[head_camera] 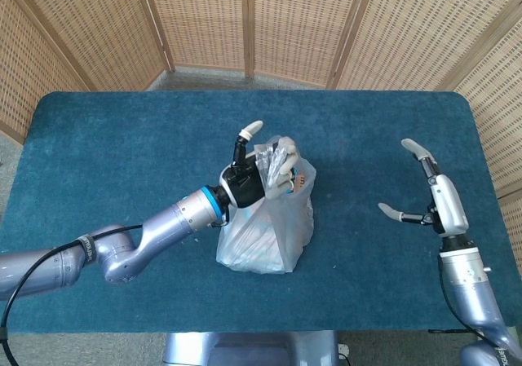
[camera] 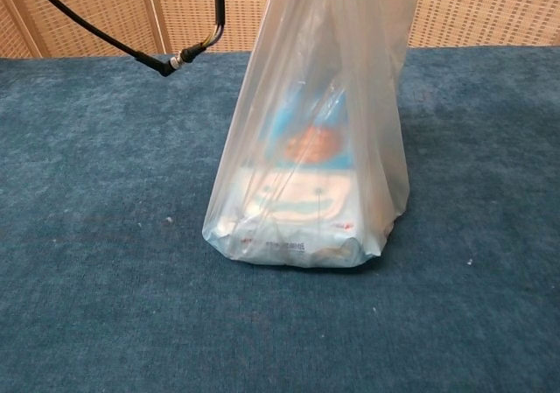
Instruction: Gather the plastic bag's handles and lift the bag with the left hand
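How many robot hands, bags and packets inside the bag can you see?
Robot hands: 2, the left hand gripping the bag top and the right hand open, holding nothing.
Plastic bags: 1.
Packets inside the bag: 1.
Total: 4.

Bag (head_camera: pixel 265 231) mid-table (head_camera: pixel 122 154), right hand (head_camera: pixel 432 207) well right

clear plastic bag (camera: pixel 315 148), upright, handles (head_camera: pixel 277 156) bunched
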`<move>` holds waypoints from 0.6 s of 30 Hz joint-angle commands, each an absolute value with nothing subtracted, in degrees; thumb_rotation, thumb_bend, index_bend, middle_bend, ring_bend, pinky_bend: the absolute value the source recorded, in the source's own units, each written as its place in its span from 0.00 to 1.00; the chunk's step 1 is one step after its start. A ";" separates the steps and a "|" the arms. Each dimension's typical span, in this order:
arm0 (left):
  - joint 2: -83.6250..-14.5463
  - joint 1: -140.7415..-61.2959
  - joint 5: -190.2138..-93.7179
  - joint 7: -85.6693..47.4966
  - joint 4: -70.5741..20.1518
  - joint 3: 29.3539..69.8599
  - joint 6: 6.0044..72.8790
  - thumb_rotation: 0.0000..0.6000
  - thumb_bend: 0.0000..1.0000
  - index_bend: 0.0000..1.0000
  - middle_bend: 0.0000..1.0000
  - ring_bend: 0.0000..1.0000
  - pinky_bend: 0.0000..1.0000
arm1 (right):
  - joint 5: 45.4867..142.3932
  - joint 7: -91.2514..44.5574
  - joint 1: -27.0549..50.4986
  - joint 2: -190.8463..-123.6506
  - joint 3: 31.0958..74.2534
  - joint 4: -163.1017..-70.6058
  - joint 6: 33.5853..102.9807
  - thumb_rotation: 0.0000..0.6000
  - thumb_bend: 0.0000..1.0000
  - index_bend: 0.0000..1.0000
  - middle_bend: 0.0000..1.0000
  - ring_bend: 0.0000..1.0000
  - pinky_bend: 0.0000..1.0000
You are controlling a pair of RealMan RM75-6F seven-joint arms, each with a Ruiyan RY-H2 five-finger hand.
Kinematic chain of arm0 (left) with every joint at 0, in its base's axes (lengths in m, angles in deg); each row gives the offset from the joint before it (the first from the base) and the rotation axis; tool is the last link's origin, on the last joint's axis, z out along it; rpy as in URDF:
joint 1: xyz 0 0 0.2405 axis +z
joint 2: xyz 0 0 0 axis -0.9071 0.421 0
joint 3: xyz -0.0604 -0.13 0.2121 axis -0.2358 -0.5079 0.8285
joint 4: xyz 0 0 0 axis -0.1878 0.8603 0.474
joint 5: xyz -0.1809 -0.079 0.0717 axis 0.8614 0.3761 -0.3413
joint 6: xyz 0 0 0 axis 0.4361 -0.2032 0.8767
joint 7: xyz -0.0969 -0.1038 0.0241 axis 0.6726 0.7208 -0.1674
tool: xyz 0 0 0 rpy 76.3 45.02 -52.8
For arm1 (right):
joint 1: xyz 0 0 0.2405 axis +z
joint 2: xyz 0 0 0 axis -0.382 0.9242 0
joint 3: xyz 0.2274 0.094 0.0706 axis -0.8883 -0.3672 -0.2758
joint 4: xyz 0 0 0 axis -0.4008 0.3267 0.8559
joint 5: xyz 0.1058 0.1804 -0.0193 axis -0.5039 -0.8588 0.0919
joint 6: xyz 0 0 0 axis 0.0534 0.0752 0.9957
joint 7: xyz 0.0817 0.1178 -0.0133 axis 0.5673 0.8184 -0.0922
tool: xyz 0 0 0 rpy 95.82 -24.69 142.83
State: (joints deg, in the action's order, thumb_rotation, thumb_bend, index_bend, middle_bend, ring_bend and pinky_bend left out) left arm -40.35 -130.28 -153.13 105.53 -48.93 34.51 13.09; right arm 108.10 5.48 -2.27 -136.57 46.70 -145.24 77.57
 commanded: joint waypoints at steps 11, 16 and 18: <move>-38.29 -125.48 -151.42 100.38 -53.06 29.10 12.49 0.00 0.34 0.57 0.70 0.83 0.86 | 110.26 0.63 -4.87 -135.76 49.82 -143.51 79.73 1.00 0.13 0.06 0.13 0.08 0.10; -37.89 -124.45 -151.05 98.77 -54.03 27.43 12.12 0.00 0.34 0.57 0.70 0.83 0.86 | 111.15 -3.18 -5.54 -136.10 51.21 -142.10 80.34 1.00 0.14 0.12 0.16 0.11 0.11; -37.77 -124.05 -151.04 98.34 -54.40 26.77 12.16 0.00 0.34 0.57 0.70 0.83 0.86 | 111.54 -5.01 -5.80 -136.32 51.77 -141.41 80.65 1.00 0.14 0.14 0.17 0.12 0.11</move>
